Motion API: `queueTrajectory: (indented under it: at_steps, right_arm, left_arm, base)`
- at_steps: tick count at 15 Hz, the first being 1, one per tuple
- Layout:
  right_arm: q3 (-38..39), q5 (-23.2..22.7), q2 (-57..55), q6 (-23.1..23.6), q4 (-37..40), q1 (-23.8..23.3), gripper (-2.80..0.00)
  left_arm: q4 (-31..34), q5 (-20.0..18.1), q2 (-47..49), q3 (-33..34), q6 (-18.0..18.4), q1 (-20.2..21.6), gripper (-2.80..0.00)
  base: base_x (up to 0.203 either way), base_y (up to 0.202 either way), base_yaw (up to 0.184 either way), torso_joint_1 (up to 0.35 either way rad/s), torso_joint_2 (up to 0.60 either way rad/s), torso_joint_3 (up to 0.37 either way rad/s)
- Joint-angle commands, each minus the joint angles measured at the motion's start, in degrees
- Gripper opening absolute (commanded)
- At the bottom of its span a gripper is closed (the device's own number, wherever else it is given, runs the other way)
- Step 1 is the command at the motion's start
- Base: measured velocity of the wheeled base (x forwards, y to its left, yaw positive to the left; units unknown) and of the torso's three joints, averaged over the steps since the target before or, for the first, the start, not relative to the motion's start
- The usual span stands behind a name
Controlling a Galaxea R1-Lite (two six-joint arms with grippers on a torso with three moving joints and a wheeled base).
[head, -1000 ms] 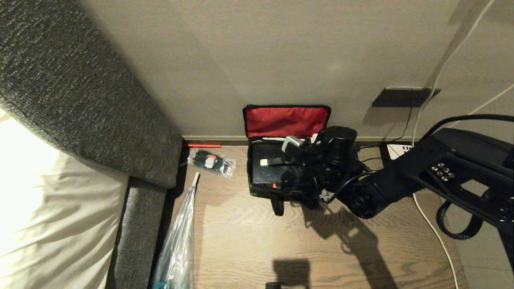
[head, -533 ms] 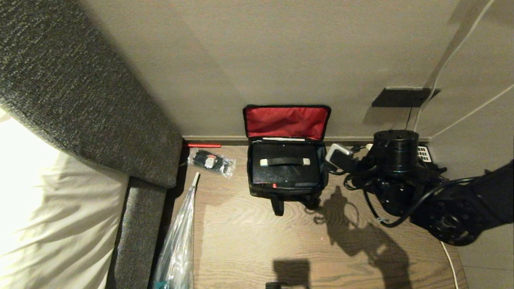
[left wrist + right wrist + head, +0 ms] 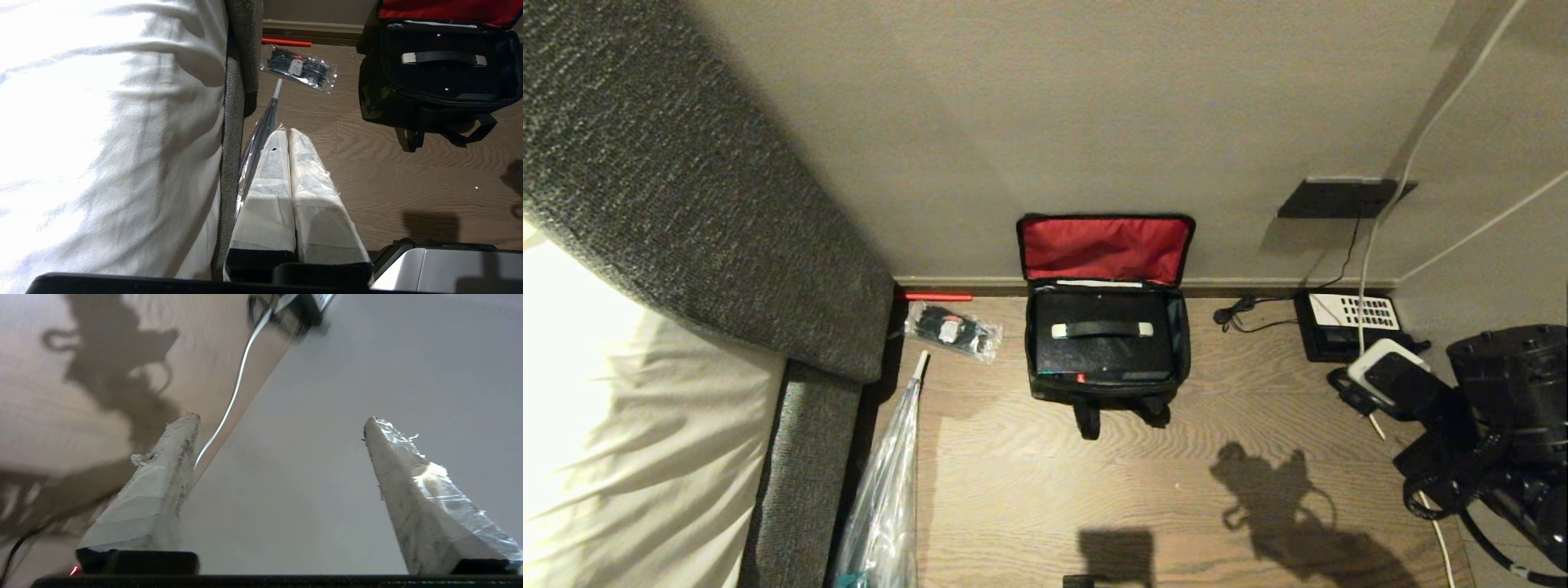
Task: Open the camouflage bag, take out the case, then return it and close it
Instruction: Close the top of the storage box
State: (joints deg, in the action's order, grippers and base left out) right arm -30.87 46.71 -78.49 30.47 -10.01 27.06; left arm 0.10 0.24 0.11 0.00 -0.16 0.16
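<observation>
The right gripper (image 3: pixel 282 420) has swung away from the camouflage bag (image 3: pixel 1104 327), fingers (image 3: pixel 163 486) now wide and empty, the case (image 3: pixel 1103 343) sits back inside, well off from them, so closing the lid looks next.

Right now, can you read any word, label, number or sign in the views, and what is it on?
No text is readable.
Packet of black cable ties: white label, too small to read.
Desk telephone: white keypad panel, markings too small to read.
Case in the camouflage bag: no readable label; small red mark on its near edge.
</observation>
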Motion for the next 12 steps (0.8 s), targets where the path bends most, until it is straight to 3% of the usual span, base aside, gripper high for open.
queueTrajectory:
  at_steps: [1,4,10,12]
  right_arm:
    - [1.0,0.4,9.8,-5.4,10.4,-0.1,-2.80]
    - [1.9,0.7,19.3,-13.6,24.4,-0.6,-2.80]
    - [3.9,-0.2,30.0,-15.4,30.4,-1.0,-2.80]
    - [4.4,-2.6,33.7,-15.6,32.1,-3.6,-2.80]
  left_arm:
    - [0.0,0.0,0.0,0.0,0.0,0.0,-2.80]
    - [0.0,0.0,0.0,0.0,0.0,0.0,-2.80]
    - [0.0,0.0,0.0,0.0,0.0,0.0,-2.80]
    - [0.0,0.0,0.0,0.0,0.0,0.0,-2.80]
  base:
    - [0.000,0.000,0.000,0.000,0.00,0.000]
    - [0.000,0.000,0.000,0.000,0.00,0.000]
    - [0.000,0.000,0.000,0.000,0.00,0.000]
    - [0.000,0.000,0.000,0.000,0.00,0.000]
